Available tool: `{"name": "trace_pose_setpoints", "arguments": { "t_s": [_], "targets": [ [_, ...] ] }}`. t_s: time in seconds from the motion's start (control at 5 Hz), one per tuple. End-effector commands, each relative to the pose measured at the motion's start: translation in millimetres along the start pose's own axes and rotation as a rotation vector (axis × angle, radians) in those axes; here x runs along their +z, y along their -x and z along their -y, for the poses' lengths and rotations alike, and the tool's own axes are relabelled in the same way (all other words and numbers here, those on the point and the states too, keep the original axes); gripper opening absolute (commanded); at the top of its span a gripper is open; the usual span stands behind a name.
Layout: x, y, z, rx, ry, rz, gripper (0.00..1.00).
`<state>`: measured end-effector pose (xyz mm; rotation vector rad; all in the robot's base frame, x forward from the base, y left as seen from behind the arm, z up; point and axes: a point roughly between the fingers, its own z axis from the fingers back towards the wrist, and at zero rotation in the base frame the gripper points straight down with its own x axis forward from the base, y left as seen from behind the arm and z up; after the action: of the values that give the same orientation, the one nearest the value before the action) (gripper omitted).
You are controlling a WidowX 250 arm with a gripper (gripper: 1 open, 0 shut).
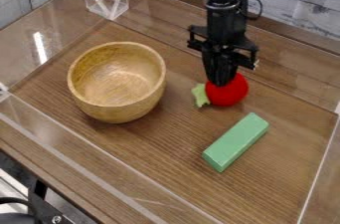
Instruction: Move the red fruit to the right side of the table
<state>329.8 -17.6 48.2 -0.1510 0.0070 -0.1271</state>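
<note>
The red fruit is a small round, matte toy with its green leafy cap pointing left. It sits low on the table, right of centre. My gripper comes straight down from above, and its dark fingers stand close together on the top of the fruit. The fruit looks to be touching the wood. The fingertips are partly hidden against the fruit's top.
A wooden bowl stands left of the fruit, about a hand's width away. A green rectangular block lies in front of it, to the right. Clear acrylic walls edge the tabletop, with a small clear bracket at the back left.
</note>
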Motion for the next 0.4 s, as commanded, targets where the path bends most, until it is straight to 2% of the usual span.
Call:
{"name": "trace_pose_setpoints", "arguments": {
  "t_s": [0.0, 0.2],
  "targets": [
    [3.5, -3.4, -4, 0.061, -0.017, 0.043, 1.00],
    [13.8, -2.5, 0, 0.073, -0.024, 0.042, 1.00]
  ]
}}
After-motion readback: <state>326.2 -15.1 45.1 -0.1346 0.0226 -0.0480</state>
